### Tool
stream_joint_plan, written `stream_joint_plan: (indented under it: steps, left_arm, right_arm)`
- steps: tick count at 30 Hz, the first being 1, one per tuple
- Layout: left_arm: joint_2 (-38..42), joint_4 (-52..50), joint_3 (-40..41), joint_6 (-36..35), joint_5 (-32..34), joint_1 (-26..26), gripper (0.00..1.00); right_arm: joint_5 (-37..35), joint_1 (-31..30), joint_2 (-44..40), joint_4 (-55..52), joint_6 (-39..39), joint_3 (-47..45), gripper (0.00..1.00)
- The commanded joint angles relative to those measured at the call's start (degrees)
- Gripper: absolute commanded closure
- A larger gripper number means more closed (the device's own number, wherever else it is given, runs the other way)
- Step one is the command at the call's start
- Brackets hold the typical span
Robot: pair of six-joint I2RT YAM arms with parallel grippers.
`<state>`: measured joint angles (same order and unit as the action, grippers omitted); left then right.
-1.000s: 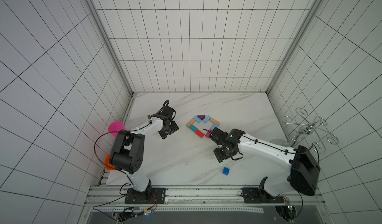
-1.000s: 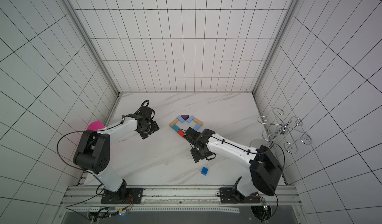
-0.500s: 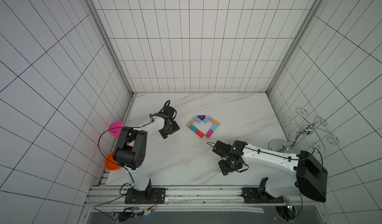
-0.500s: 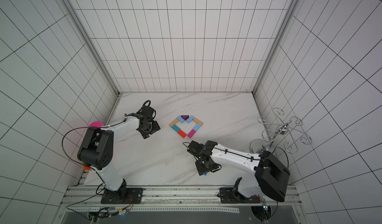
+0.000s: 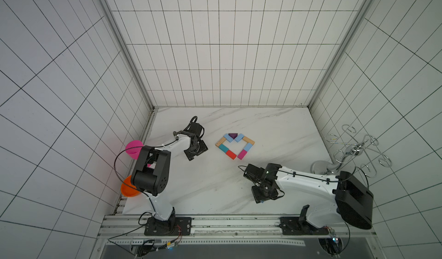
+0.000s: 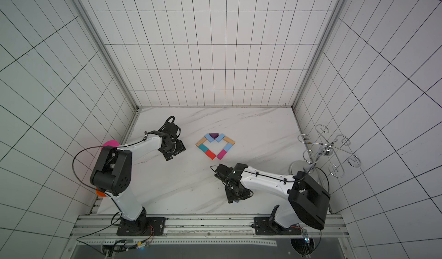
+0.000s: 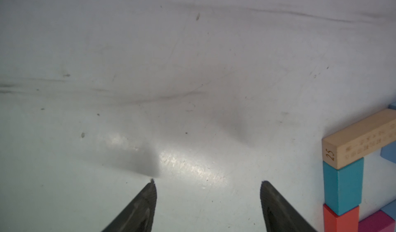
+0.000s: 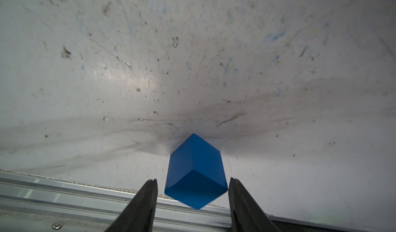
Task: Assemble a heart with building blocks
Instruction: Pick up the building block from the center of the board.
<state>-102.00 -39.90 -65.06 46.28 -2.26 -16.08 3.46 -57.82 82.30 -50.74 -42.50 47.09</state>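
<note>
White marble bench (image 5: 203, 186) carries the heart (image 5: 231, 154), tip missing. Blue cube (image 8: 196, 168) sits by the front rail (image 8: 64, 198), corner-on between spread right jaws, unpinched; probably light, stiff, slick: grip flat opposite faces. Left jaws spread, empty.

A blue cube (image 8: 196, 173) sits corner-on between the parted fingers of the right gripper (image 8: 192, 179), with a sliver of gap on one side. The heart (image 5: 235, 146), nine coloured blocks laid flat, has a purple triangle (image 5: 233, 135) at its notch and an unfilled tip. It lies near the left gripper (image 7: 207, 180) and well apart from the right.
</note>
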Motion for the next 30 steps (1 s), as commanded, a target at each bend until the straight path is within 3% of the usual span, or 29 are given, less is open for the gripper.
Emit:
stream_joint_plan:
  steps: [1, 6, 13, 30]
  left_arm:
    - [-1.43, 0.44, -1.45, -1.02, 0.59, 0.01, 0.24]
    - [-2.32, 0.44, -2.02, -1.62, 0.19, 0.00, 0.24]
    - [-2.51, 0.52, -2.01, -2.08, 0.20, 0.08, 0.24]
    - [-0.60, 1.23, -0.26, -1.37, 0.51, 0.96, 0.24]
  right_arm:
    - [-0.10, -0.48, 1.01, -0.12, -2.10, -1.41, 0.49]
    - [-0.61, -0.53, 2.89, -0.14, -2.02, -0.36, 0.58]
    - [-2.76, -0.45, 5.18, -0.97, -0.41, 1.97, 0.62]
    - [-7.95, 4.44, 15.57, -1.88, 18.27, 17.50, 0.62]
